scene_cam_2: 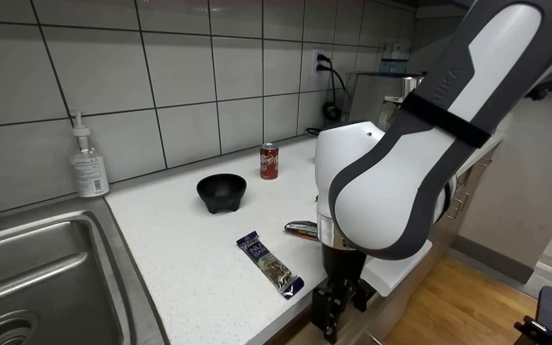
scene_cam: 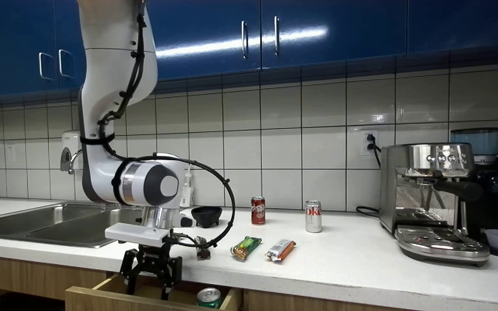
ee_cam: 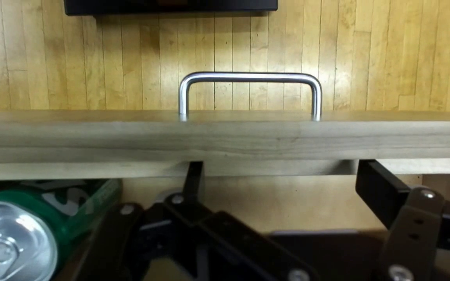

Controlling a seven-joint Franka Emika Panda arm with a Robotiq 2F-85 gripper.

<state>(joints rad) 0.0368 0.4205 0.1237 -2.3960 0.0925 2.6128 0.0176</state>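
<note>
My gripper (scene_cam: 148,293) points down into an open wooden drawer (scene_cam: 119,301) below the counter's front edge. Its black fingers are spread wide with nothing between them, also in the wrist view (ee_cam: 281,168). The fingertips are close to the inner side of the drawer front (ee_cam: 225,138); I cannot tell whether they touch it. A metal handle (ee_cam: 250,77) is on the drawer's outer face. A green can (ee_cam: 18,238) stands in the drawer beside the gripper; its top also shows in an exterior view (scene_cam: 209,297). The gripper also shows in an exterior view (scene_cam_2: 346,321), partly hidden.
On the counter are a nut bar (scene_cam_2: 269,263), a green packet (scene_cam: 246,247), an orange-and-white packet (scene_cam: 281,250), a red can (scene_cam: 258,211), a silver can (scene_cam: 313,216) and a black bowl (scene_cam_2: 222,191). A sink (scene_cam_2: 98,249) and coffee machine (scene_cam: 430,194) stand at opposite ends.
</note>
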